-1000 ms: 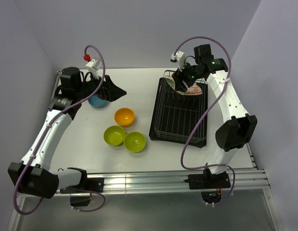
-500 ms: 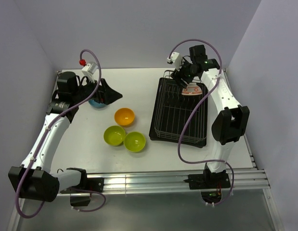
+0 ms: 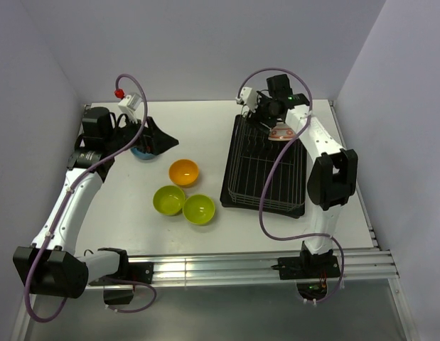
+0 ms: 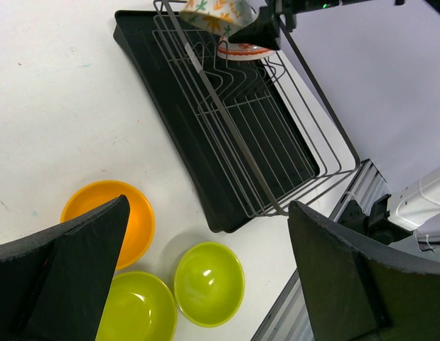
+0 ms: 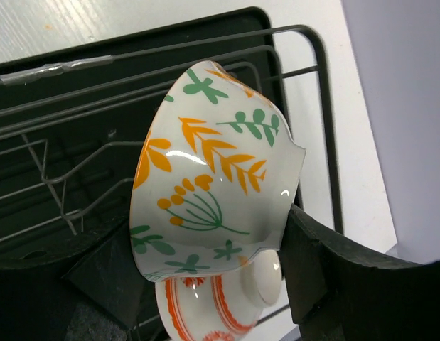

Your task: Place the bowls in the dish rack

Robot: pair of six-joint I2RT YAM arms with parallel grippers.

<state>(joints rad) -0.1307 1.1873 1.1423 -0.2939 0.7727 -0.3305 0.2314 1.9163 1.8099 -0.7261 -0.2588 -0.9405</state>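
Note:
My right gripper [image 5: 209, 238] is shut on the cream-white bowl [image 5: 212, 170] with orange and green leaf marks and holds it tilted over the far end of the black wire dish rack [image 3: 266, 174]. The salmon-red striped bowl [image 5: 216, 309] leans in the rack just below it, and also shows in the top view [image 3: 281, 132]. My left gripper [image 3: 161, 138] is open and empty above the blue bowl [image 3: 140, 152], which it partly hides. The orange bowl [image 3: 184, 172] and two lime green bowls [image 3: 169, 199] [image 3: 199, 209] sit on the table left of the rack.
The white table [image 3: 205, 121] ends at a metal rail [image 3: 227, 266] at the near edge. Grey walls close in the far side and both sides. The right arm's cable [image 3: 280, 185] hangs over the rack's right half.
My right gripper has lowered the cream-white bowl over the rack's far end. My left gripper has drawn back slightly over the blue bowl.

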